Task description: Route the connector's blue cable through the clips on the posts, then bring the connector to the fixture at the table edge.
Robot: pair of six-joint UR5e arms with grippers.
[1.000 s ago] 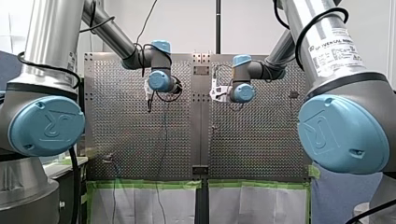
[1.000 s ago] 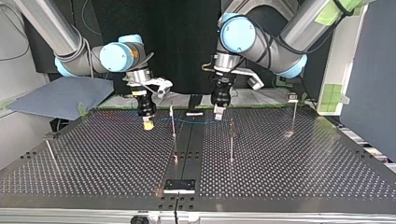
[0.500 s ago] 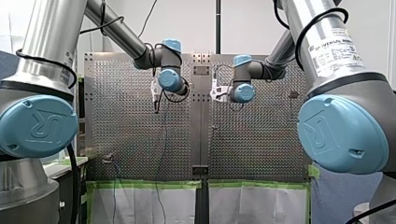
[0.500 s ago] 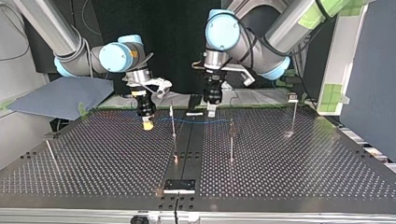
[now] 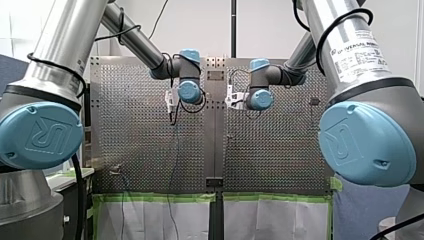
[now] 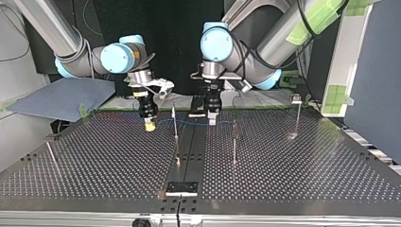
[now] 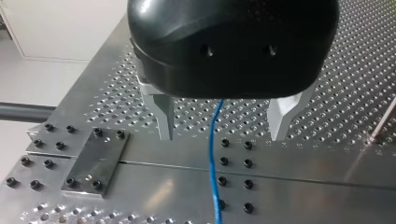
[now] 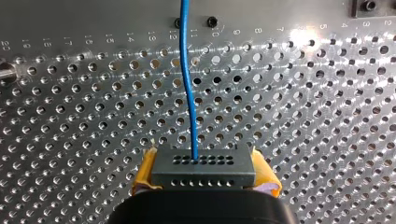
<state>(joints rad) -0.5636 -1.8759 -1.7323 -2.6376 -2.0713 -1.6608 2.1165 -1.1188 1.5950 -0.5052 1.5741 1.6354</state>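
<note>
Connector [image 8: 204, 169] tight in right tool [image 8: 205, 176]; left tool [image 7: 222, 135] agape around blue cable [image 7: 213, 161].

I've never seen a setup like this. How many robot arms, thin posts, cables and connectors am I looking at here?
2 robot arms: my left arm, my right arm
4 posts
1 blue cable
1 connector
Total: 8
</note>
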